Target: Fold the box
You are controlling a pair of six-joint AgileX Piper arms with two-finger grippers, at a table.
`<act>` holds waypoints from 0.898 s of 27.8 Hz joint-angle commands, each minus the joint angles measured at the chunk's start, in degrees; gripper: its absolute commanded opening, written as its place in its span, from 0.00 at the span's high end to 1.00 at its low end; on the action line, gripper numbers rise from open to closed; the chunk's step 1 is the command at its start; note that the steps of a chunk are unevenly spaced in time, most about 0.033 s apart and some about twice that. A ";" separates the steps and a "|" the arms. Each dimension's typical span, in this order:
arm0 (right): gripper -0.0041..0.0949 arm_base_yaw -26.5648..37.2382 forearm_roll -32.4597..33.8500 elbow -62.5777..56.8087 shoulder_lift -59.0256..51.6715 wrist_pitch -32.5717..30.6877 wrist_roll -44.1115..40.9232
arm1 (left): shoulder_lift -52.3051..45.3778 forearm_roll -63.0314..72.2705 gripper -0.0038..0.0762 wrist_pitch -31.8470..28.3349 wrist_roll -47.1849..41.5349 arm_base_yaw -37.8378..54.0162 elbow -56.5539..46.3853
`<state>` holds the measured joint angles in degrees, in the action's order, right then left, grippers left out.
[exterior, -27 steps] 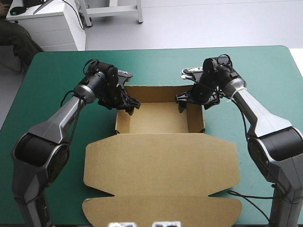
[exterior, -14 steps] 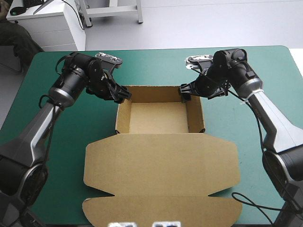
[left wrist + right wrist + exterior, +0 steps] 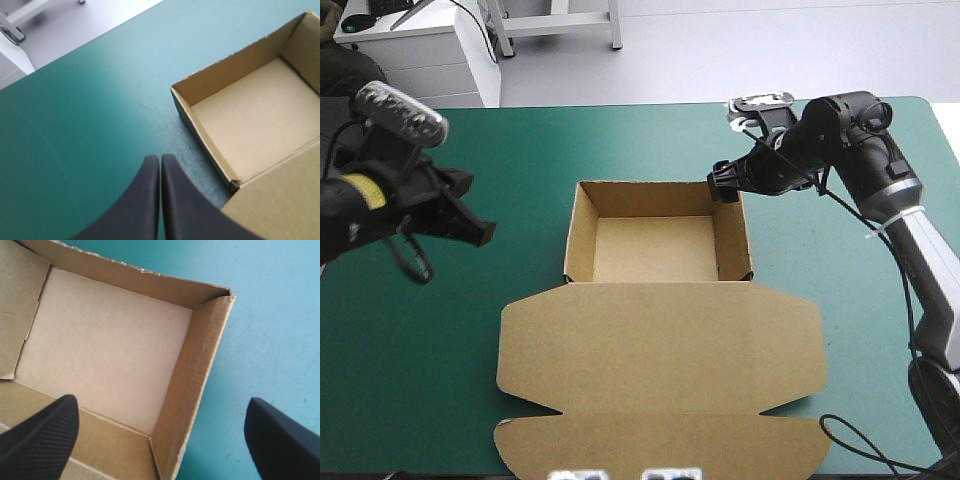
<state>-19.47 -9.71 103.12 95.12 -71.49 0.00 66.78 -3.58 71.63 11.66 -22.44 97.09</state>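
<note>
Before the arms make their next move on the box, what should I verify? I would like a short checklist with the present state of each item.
1. The box has its tray formed, with walls raised on all four sides: ok.
2. The lid lies flat on the teal-green cover, on the near side: ok.
3. The left gripper is clear of the box: ok. It is shut, over the cover to the left of the tray.
4. The right gripper is open: ok. It hovers well above the right wall near the far corner.
5. The right gripper is free of that wall: ok.
</note>
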 commanded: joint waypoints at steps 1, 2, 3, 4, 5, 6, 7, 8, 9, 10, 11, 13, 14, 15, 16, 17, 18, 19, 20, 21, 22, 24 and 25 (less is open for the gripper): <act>0.14 0.16 0.07 1.59 -2.89 0.02 1.48 | -11.80 -2.34 0.96 2.22 0.06 -0.23 -7.32; 0.14 0.16 0.07 1.59 -2.89 0.02 1.64 | -14.47 -2.87 0.96 2.22 0.06 -0.23 -9.82; 0.15 0.16 0.07 1.59 -2.89 0.02 1.64 | -19.35 -3.29 0.96 2.22 0.06 -0.23 -14.42; 0.15 0.16 0.07 1.59 -2.89 0.02 1.64 | -21.51 -3.29 0.96 2.22 0.06 -0.23 -16.91; 0.15 0.16 0.07 1.59 -2.89 0.02 1.64 | -24.10 -3.29 0.96 2.22 0.06 -0.23 -19.44; 0.15 0.16 0.07 1.59 -2.89 0.02 1.64 | -26.64 -3.17 0.96 2.22 -0.30 -0.23 -21.84; 0.15 0.16 0.07 1.59 -2.89 0.02 1.64 | -29.06 -2.88 0.96 2.22 -0.54 -0.23 -23.79; 0.15 0.16 -0.05 1.59 -2.89 0.02 1.64 | -31.43 -2.74 0.96 2.22 -0.78 -0.23 -26.18; 0.15 0.16 -0.05 1.59 -2.89 0.02 1.64 | -33.66 -2.71 0.96 2.22 -1.53 -0.23 -28.62; 0.15 0.16 -0.05 1.59 -2.89 0.02 1.90 | -35.33 -2.62 0.96 2.22 -2.18 -0.23 -30.52; 0.14 0.16 -0.05 1.59 -2.89 0.02 1.86 | -37.24 -2.62 0.96 2.22 -3.00 -0.23 -32.86; 0.15 0.16 -0.05 1.59 -2.89 0.02 1.86 | -40.10 -2.84 0.96 2.22 -4.43 -0.23 -37.43; 0.15 0.16 -0.05 1.59 -2.89 0.02 1.86 | -41.30 -2.84 0.96 2.22 -4.81 -0.23 -39.59; 0.15 0.16 -0.05 1.59 -2.89 0.02 1.86 | -42.24 -2.84 0.96 2.22 -4.79 -0.23 -41.60; 0.15 0.16 -0.05 1.59 -2.89 0.02 1.86 | -42.98 -2.84 0.96 2.22 -4.95 -0.23 -43.18; 0.15 0.16 -0.05 1.59 -2.89 0.02 1.86 | -43.52 -2.84 0.96 2.22 -4.94 -0.23 -44.96; 0.15 0.16 -0.05 1.59 -2.89 0.02 1.86 | -43.83 -2.84 0.96 2.22 -4.94 -0.23 -46.59; 0.15 0.16 -0.18 1.59 -2.89 0.02 1.86 | -43.85 -2.84 0.96 2.22 -5.32 -0.23 -48.09; 0.15 0.16 -0.18 1.59 -2.89 0.02 1.86 | -43.85 -2.84 0.96 2.22 -6.06 -0.23 -49.15; 0.15 0.16 -0.28 1.59 -2.89 0.02 1.86 | -43.85 -2.84 0.96 2.12 -6.83 -0.23 -50.42; 0.14 0.16 -0.31 1.59 -2.89 0.02 1.86 | -43.85 -2.84 0.96 2.12 -6.84 -0.23 -51.64; 0.15 0.16 -0.31 1.59 -2.78 0.02 1.86 | -43.85 -2.84 0.96 2.12 -7.22 -0.23 -53.70; 0.15 0.16 -0.31 1.36 -2.63 0.02 1.86 | -43.85 -3.28 0.96 2.12 -7.81 -0.23 -54.94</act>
<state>-19.47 -9.52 103.12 95.12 -71.60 1.05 22.34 -6.41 71.68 5.43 -22.44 43.38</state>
